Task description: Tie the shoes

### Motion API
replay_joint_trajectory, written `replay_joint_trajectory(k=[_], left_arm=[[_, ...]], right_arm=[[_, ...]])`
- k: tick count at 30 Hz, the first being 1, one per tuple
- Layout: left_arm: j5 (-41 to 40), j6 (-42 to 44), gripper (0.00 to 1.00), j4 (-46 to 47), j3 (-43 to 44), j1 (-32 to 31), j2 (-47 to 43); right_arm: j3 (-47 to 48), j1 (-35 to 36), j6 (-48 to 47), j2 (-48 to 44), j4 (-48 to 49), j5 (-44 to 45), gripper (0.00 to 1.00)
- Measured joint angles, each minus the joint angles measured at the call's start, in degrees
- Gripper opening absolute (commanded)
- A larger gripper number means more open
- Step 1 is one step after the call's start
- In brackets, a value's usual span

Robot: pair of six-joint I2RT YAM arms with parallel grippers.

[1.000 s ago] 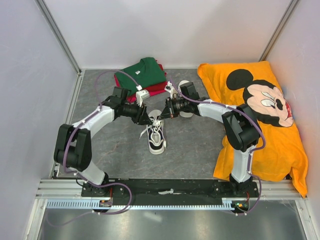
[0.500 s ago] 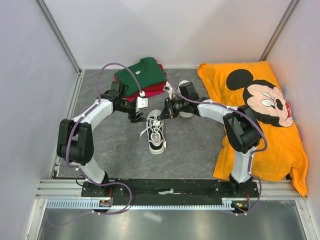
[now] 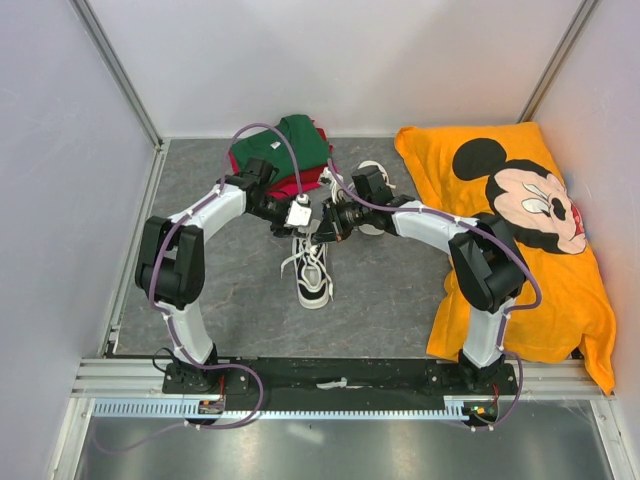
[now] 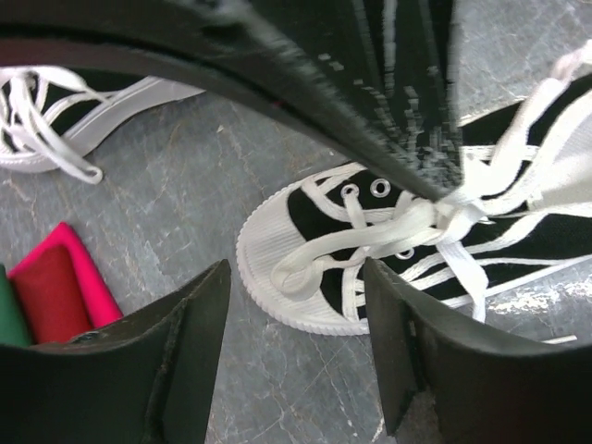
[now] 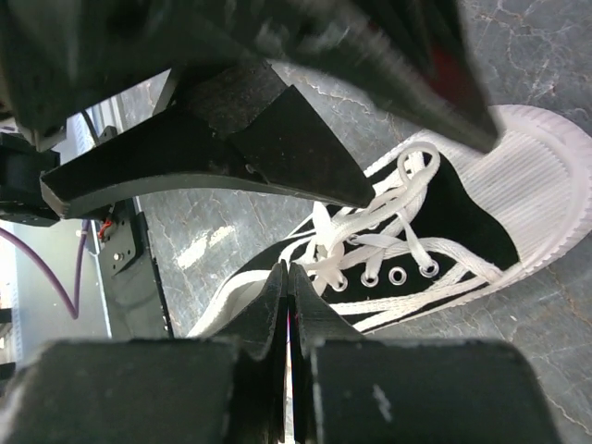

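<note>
Shows right gripper [image 5: 289, 277], jaws pressed together, tips at laces [image 5: 407, 199]. Shows shoe [image 5: 462, 222] on table [image 5: 536, 55], toe cap [image 5: 546, 176] pointing away from the arm bases.

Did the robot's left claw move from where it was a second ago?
Yes. The left gripper shifted a little to the right and away from the arm bases, closer to the folded green T-shirt.

The top view looks down from above and behind; both close wrist views share one shoe [image 5: 462, 222].
</note>
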Motion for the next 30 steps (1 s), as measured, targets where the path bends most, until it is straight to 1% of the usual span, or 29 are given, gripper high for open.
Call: replay_joint_trajectory(k=[1,3,4,6,7,10,12,13,16,20,30], left_arm=[[0.00,1.07,0.53,-0.59,0.02,-0.13,0.17],[-0.07,2.62,0.44,-1.77,0.13,-0.35,0.28],[-0.11,3.32,0.37,-2.51,0.37,-0.42,0.44],[-0.28,4.70,0.31,-3.91,1.25,-0.52,0.90],[-0.55,5.49,0.25,-4.55,1.62,-0.52,1.11],[-1.57,7.06,0.14,-6.45,1.84,-0.52,1.11],[-2.19,8.02,0.10,-7.67,1.84,-0.46,1.11],[-2.51,8.35,0.06,-8.15,1.84,-0.35,1.11],[-3.06,8.79,0.01,-8.74,1.20,0.22,0.83],[-3.43,8.74,0.02,-9.57,-1.18,1.90,-1.11],[-4.52,7.80,0.02,-9.57,-7.04,6.14,-9.22]], right_arm=[[0.00,0.00,-0.26,0.00,-0.15,0.15,0.00],[0.00,0.00,-0.46,0.00,-0.35,0.17,0.00],[0.00,0.00,-0.61,0.00,-0.50,0.22,0.00],[0.02,0.00,-0.85,-0.02,-0.90,0.31,0.00],[0.00,-0.02,-0.98,-0.02,-1.05,0.31,0.00],[0.02,0.00,-1.46,-0.13,-1.46,0.39,0.00],[0.00,-0.02,-1.86,-0.35,-1.75,0.70,0.00],[0.00,-0.02,-1.97,-0.55,-1.92,0.79,0.00],[0.00,-0.22,-2.40,-1.09,-2.47,1.18,0.00],[0.00,-0.70,-2.99,-1.84,-3.19,1.68,0.00],[0.00,-1.84,-5.35,-2.08,-5.40,5.11,0.00]])
